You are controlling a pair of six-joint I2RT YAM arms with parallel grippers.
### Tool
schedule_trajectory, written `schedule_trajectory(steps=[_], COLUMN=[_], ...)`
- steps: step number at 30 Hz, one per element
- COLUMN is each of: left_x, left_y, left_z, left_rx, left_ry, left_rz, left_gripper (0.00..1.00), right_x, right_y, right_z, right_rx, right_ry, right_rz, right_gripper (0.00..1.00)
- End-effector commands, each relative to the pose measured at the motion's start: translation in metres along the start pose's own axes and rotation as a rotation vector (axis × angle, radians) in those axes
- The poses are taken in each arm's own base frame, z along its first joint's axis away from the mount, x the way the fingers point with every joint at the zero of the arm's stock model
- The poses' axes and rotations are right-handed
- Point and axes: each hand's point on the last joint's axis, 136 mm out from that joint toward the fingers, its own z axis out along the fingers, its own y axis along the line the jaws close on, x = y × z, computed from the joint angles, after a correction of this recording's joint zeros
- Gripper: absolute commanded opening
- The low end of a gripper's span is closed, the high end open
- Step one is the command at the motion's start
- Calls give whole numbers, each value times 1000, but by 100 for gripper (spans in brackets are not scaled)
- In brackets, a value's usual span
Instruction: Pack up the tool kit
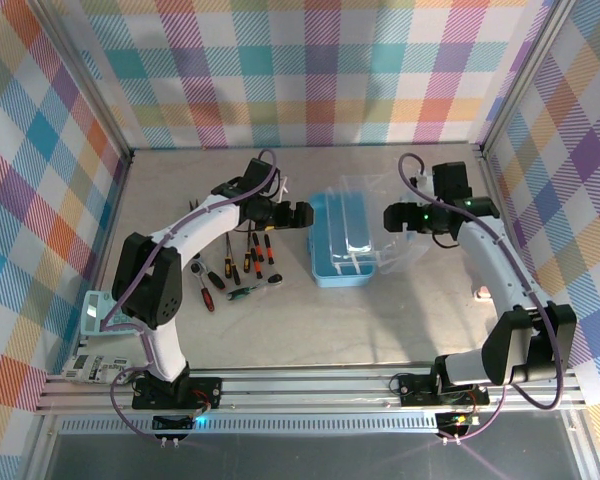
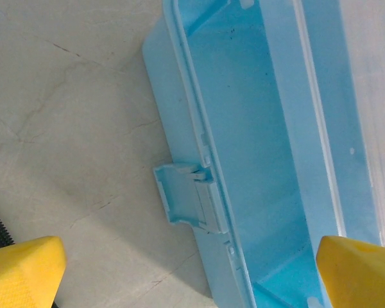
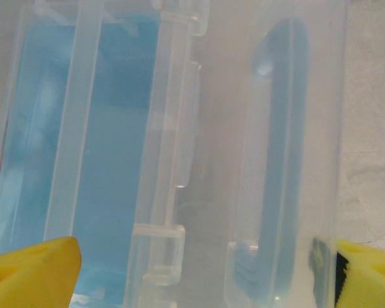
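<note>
**Fig. 1.** Tool-kit packing, box open and empty. The small translucent light-blue rectangular plastic box point(image 1: 338, 240) lies at the centre of the grey counter point(image 1: 380, 325), its long axis running away from the arm bases. Its clear plastic lid point(image 1: 385, 235) is folded out to the right, so the interior is exposed from above. The left wrist view shows the blue cavity bare.

The small hand tools with red, yellow and black handles point(image 1: 237, 268) lie in a loose cluster on the counter just left of the box, none inside it. They sit within the left arm's reach, which probably explains that arm's station on that side.

The left claw point(image 1: 298, 213) hangs beside the box's left wall with its 2 yellow fingertips point(image 2: 22, 269) spread wide and nothing between them. Below it is the blue latch tab point(image 2: 189, 200) on the box's outer wall.

The right claw point(image 1: 392, 218) is poised over the folded-out lid, released. Its 2 yellow fingertips point(image 3: 32, 269) straddle the lid's moulded blue handle point(image 3: 279, 160). Contact with the lid cannot be determined. This position plausibly keeps the lid from swinging shut during loading.

Judged stage: packing not yet begun, and every tool has to be lifted across the left wall.
</note>
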Motion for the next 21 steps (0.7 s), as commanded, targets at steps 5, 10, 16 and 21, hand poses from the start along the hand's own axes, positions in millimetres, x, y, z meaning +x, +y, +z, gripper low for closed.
schedule_trajectory(steps=[5,10,16,21], left_x=[3,6,13,11], left_y=[7,12,33,48], left_z=[-3,-8,-17,-29], left_rx=[-57,-93,-180,-227], left_ry=[20,25,44,31], left_rz=[22,29,30,8], left_gripper=[100,100,100,100], right_x=[-5,-8,-8,-10], right_y=[0,-5,-13,-21], right_z=[-7,-11,-20,-28], right_rx=[-72,-57,-25,3], right_ry=[-42,-41,-39,-47], right_rz=[28,24,27,32], right_gripper=[96,100,99,99])
